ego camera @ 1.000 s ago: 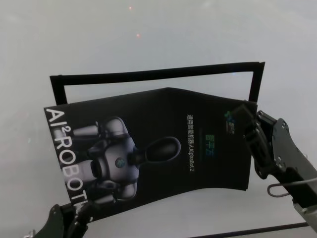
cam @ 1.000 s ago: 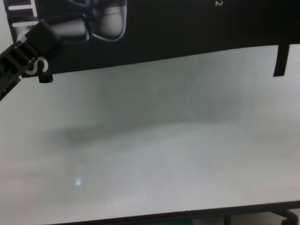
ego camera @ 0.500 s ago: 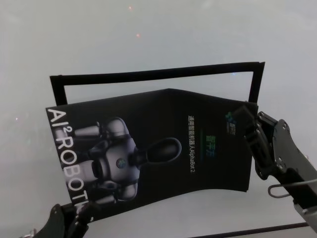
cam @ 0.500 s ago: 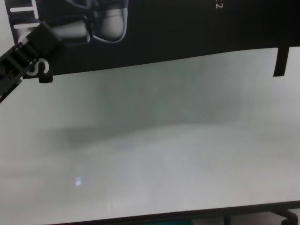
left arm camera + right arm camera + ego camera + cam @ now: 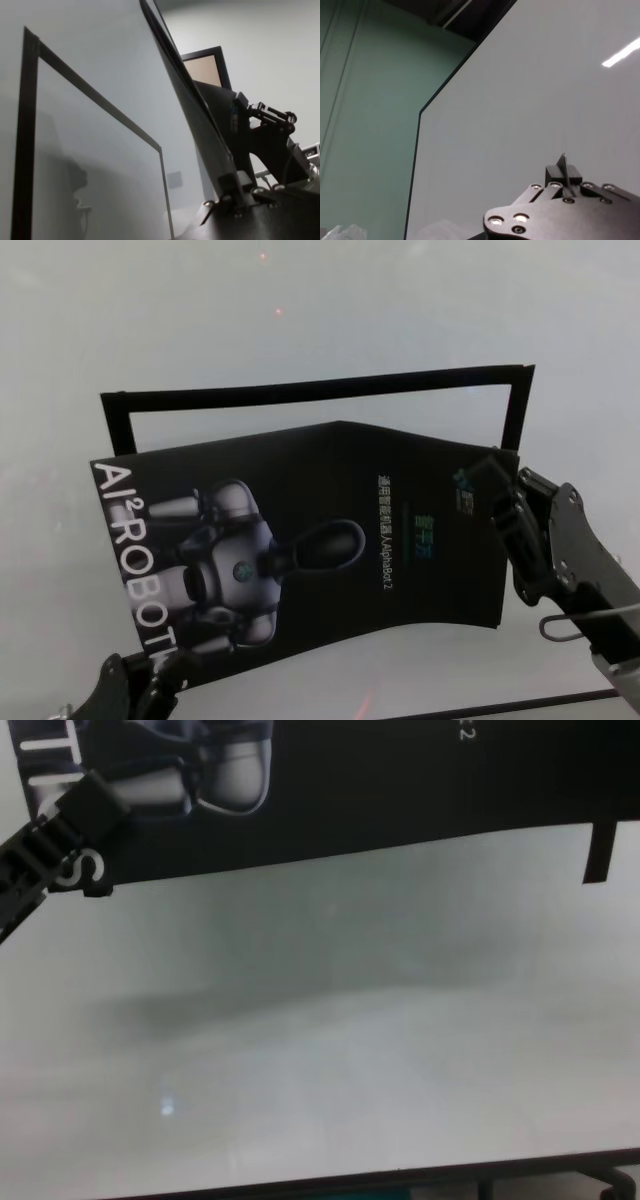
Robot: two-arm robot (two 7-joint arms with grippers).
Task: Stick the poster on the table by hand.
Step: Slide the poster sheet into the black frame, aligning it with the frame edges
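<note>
The poster (image 5: 330, 540), black and glossy with a grey-white robot picture and white letters, hangs bowed above the white table (image 5: 300, 300), held at two ends. My left gripper (image 5: 160, 668) is shut on its near left corner, by the last white letters (image 5: 70, 868); the chest view shows that black ribbed hand (image 5: 88, 805) clamped on the corner. My right gripper (image 5: 497, 478) is shut on the poster's right edge. In the left wrist view the poster (image 5: 190, 105) runs edge-on. In the right wrist view only a thin sliver of it shows in the right gripper (image 5: 563, 172).
A frame of narrow black strips lies flat on the table: a long far strip (image 5: 320, 388), a short right strip (image 5: 515, 405) and a left strip (image 5: 118, 425). The right strip's end (image 5: 600, 850) shows in the chest view. The table's dark front edge (image 5: 400, 1182) is close below.
The poster and both grippers have drifted slightly down and toward the table's near edge. Both grips are unchanged.
</note>
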